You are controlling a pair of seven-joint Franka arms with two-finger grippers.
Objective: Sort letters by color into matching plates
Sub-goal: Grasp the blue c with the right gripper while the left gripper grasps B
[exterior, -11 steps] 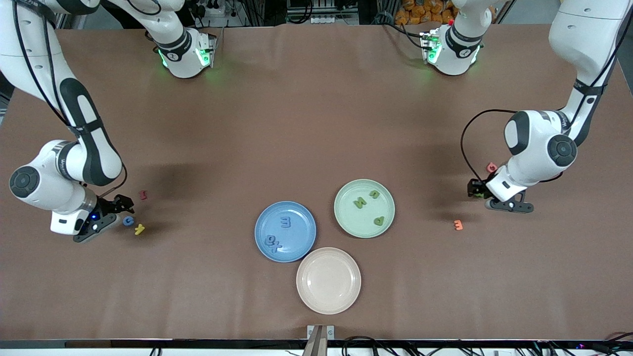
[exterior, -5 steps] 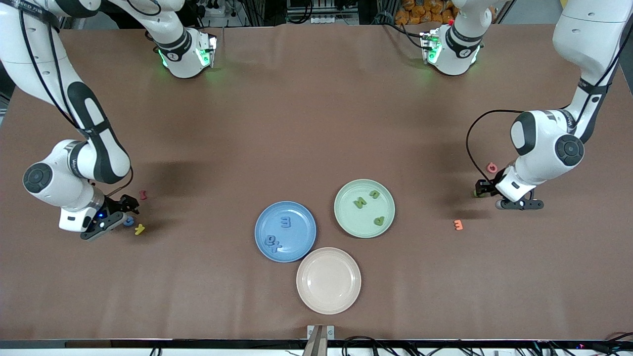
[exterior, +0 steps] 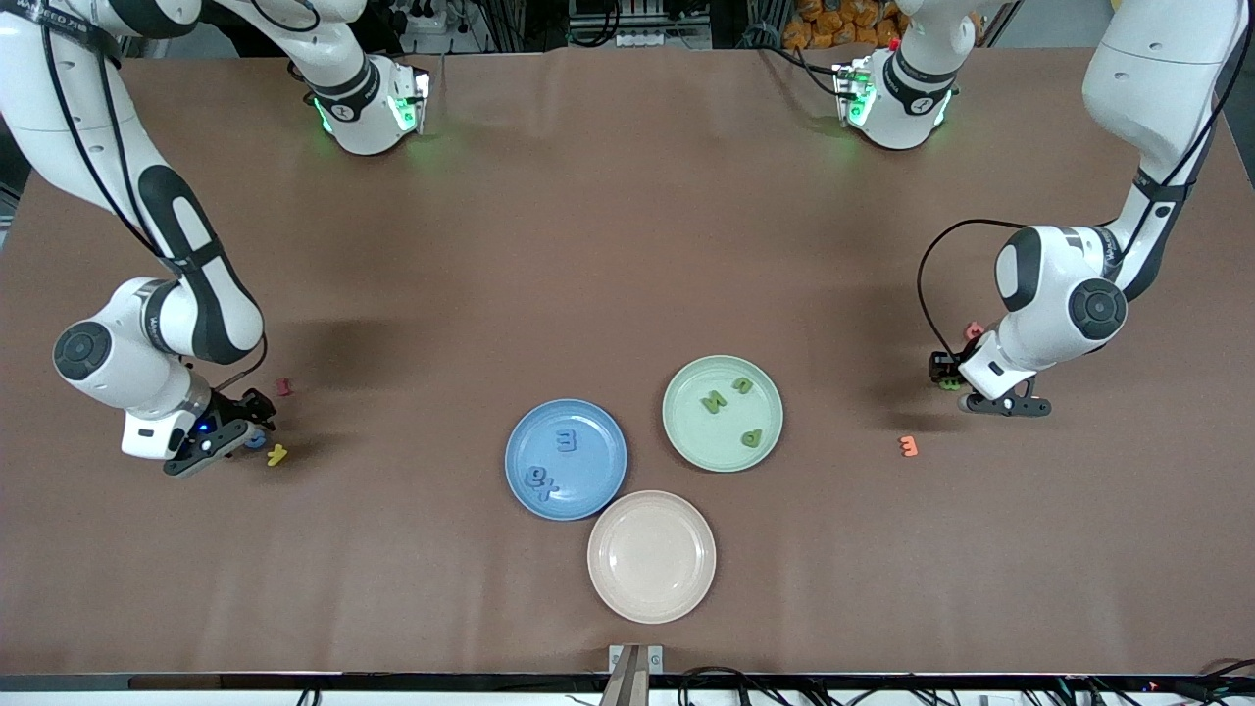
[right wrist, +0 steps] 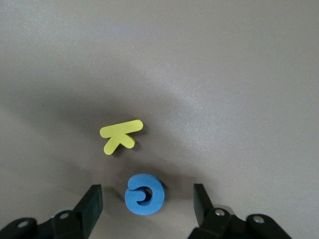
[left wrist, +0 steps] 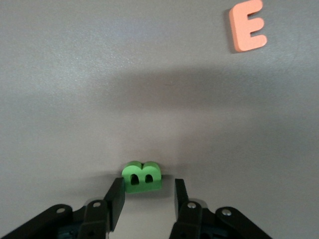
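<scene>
A blue letter [right wrist: 144, 194] lies flat on the table between the wide-apart fingers of my right gripper [right wrist: 147, 196], which is open and touches nothing; in the front view the right gripper [exterior: 250, 424] half covers the blue letter [exterior: 258, 441]. My left gripper [left wrist: 148, 188] is low at a green letter B [left wrist: 142, 177]; one fingertip [left wrist: 117, 188] touches its side and the other stands apart. The front view shows the left gripper [exterior: 946, 377] at the left arm's end of the table. The blue plate [exterior: 600, 473] holds three blue letters. The green plate [exterior: 694, 438] holds three green letters.
A yellow letter [right wrist: 121, 135] lies close to the blue one, a small red letter [exterior: 283, 386] a little farther from the front camera. An orange E [left wrist: 247, 26] and a pink letter [exterior: 974, 331] lie near the left gripper. An empty beige plate [exterior: 651, 556] sits nearest the front camera.
The right gripper came down until it straddled the blue letter, and its fingers drew in a little. The left gripper wavered beside the green letter and narrowed slightly.
</scene>
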